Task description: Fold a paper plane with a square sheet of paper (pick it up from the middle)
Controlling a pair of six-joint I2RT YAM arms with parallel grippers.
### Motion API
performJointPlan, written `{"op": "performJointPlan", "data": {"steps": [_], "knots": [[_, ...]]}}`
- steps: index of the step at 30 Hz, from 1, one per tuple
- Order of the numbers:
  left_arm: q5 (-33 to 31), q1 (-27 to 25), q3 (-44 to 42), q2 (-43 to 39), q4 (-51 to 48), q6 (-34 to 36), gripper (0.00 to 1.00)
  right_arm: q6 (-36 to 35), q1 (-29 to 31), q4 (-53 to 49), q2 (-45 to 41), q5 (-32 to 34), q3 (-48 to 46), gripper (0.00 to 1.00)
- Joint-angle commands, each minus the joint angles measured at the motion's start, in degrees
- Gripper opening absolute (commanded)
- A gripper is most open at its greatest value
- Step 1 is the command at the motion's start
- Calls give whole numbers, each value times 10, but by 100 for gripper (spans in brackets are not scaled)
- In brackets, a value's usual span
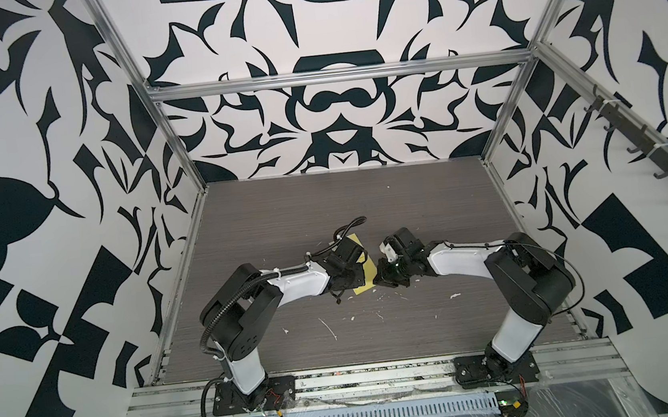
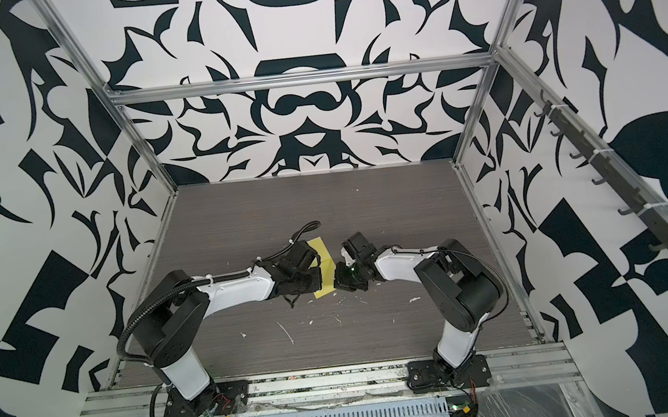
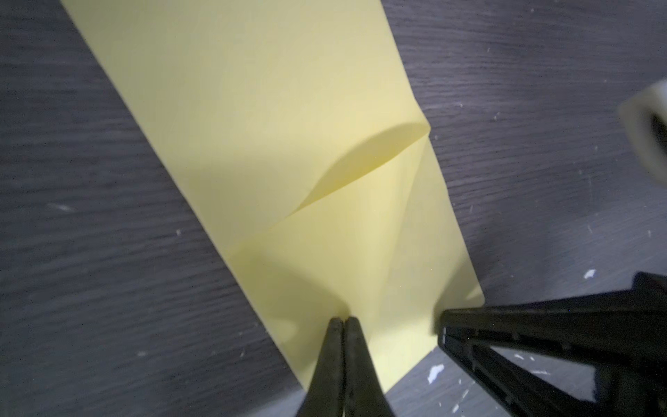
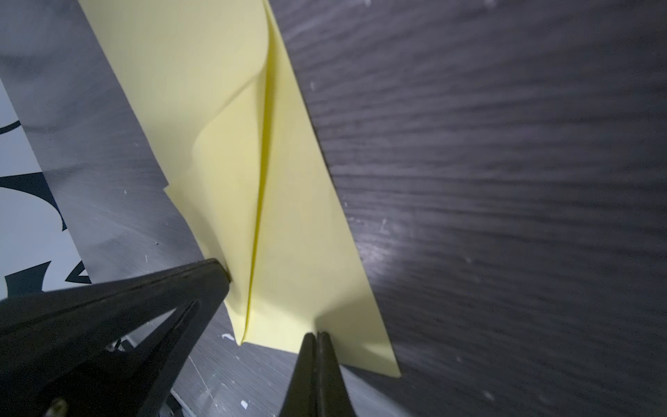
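Observation:
The square sheet of paper (image 1: 366, 282) (image 2: 324, 277) is yellow and folded into a long band on the dark table, between the two arms. In the left wrist view one layer of the sheet (image 3: 274, 119) lifts in a curved flap. In the right wrist view a sharp crease runs along the sheet (image 4: 299, 224). My left gripper (image 3: 343, 319) (image 1: 359, 281) is shut, pinching the paper near its end. My right gripper (image 4: 317, 334) (image 1: 378, 276) is shut on the paper's end edge, close beside the left one. No paper plane shape shows.
White flecks (image 1: 327, 327) dot the dark wood-grain table (image 1: 407, 210) in front of the grippers. Aluminium rails (image 1: 340, 380) line the near edge, and patterned walls close in the back and both sides. Both arm bases stand on the front rail.

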Motion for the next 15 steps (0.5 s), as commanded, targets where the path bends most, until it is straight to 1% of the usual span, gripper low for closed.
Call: {"op": "performJointPlan", "data": {"steps": [1,5,8,15], "knots": [[-9,2,14,13,-14,-1,5,-24,-3,12,-11,-16,26,0],[-4,3,14,16,-17,1,4,-71,-2,22,-18,-46,54,0],[-2,3,15,18,-19,2,4,-95,-6,10,3,-48,82,0],[-4,4,10,13,-20,1,3,-104,-22,20,74,-71,122,0]]}}
